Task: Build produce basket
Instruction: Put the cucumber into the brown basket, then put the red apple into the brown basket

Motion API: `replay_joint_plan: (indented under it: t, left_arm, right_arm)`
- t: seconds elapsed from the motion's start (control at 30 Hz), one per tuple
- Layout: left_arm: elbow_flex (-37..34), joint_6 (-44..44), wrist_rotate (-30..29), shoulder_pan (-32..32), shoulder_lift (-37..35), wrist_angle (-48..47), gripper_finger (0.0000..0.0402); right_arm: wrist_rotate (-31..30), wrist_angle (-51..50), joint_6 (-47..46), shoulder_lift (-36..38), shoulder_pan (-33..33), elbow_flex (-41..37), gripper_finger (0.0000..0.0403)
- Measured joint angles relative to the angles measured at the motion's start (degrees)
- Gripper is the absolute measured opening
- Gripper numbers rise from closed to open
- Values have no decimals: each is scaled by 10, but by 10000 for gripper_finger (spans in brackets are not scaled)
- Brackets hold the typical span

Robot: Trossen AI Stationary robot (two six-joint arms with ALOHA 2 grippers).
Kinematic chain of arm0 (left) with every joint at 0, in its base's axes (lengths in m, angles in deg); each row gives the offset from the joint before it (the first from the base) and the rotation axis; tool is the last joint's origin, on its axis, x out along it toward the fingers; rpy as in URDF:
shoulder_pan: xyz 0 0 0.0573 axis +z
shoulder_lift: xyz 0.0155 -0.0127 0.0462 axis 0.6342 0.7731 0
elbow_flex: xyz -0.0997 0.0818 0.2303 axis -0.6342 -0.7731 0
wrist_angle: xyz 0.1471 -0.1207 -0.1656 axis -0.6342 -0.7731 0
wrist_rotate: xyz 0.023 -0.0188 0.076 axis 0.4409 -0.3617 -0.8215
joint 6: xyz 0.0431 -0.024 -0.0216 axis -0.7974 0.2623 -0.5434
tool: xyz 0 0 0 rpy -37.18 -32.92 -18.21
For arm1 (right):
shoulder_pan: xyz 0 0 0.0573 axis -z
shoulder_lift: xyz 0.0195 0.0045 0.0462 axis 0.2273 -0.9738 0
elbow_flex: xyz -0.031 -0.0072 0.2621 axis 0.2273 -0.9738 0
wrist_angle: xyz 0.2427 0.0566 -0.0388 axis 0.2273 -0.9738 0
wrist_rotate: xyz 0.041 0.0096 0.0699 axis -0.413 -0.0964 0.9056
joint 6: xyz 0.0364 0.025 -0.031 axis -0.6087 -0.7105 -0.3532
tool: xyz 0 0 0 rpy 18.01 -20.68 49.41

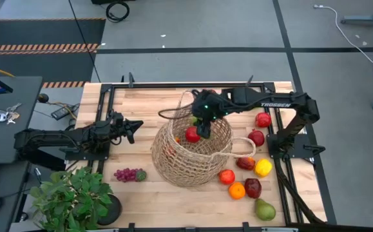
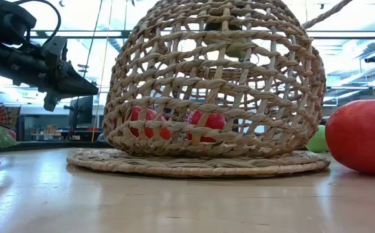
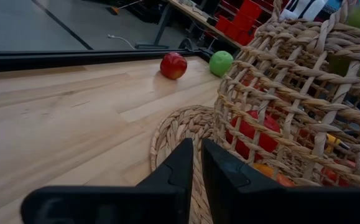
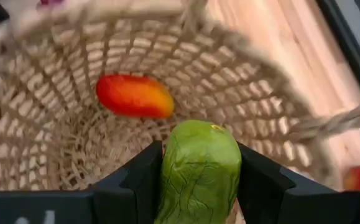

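Observation:
The tan open-weave basket (image 1: 192,154) stands mid-table on its flat woven base (image 2: 200,162). My right gripper (image 1: 202,125) hangs over the basket's mouth, shut on a green fruit (image 4: 199,168). A red-orange fruit (image 4: 135,95) lies on the basket's floor, and red fruits (image 2: 206,123) show through its wall. My left gripper (image 1: 134,126) is shut and empty. It hovers just left of the basket, clear of its wall, and also shows in the left wrist view (image 3: 197,163). My right gripper pinches the green fruit by two opposite sides (image 4: 167,171) between its two fingers (image 4: 136,180). The fingers point down from above into the basket's mouth. The fruit is lifted clear, above the basket's floor.
Several fruits lie right of the basket: red apples (image 1: 263,119), a yellow one (image 1: 263,167), an orange (image 1: 236,190), a dark red one (image 1: 252,187) and a pear (image 1: 264,209). Purple grapes (image 1: 129,174) and a potted plant (image 1: 73,200) are at the near left.

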Motion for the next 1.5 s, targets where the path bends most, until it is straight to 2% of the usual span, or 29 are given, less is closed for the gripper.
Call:
replay_joint_plan:
  t: [0.23, 0.5, 0.63, 0.73, 1.0, 1.1, 1.3, 1.5]
  left_arm:
    - [0, 0, 0, 0, 0, 0, 33]
    - [0, 0, 0, 0, 0, 0, 40]
    - [0, 0, 0, 0, 0, 0, 35]
    - [0, 0, 0, 0, 0, 0, 32]
    - [0, 0, 0, 0, 0, 0, 40]
    - [0, 0, 0, 0, 0, 0, 40]
    - [0, 0, 0, 0, 0, 0, 33]
    - [0, 0, 0, 0, 0, 0, 37]
  right_arm:
    - [4, 92, -10, 37, 0, -132, 180]
    - [10, 105, -10, 37, 0, -182, 185]
    - [13, 111, -9, 37, 0, -184, 191]
    - [37, 112, -1, 37, 0, -184, 202]
    - [67, 107, -50, 37, 1, -182, 271]
    - [79, 72, -78, 36, 5, -153, 295]
    - [31, 24, -86, 79, 21, -92, 312]
    - [20, 14, -96, 154, 75, -88, 308]
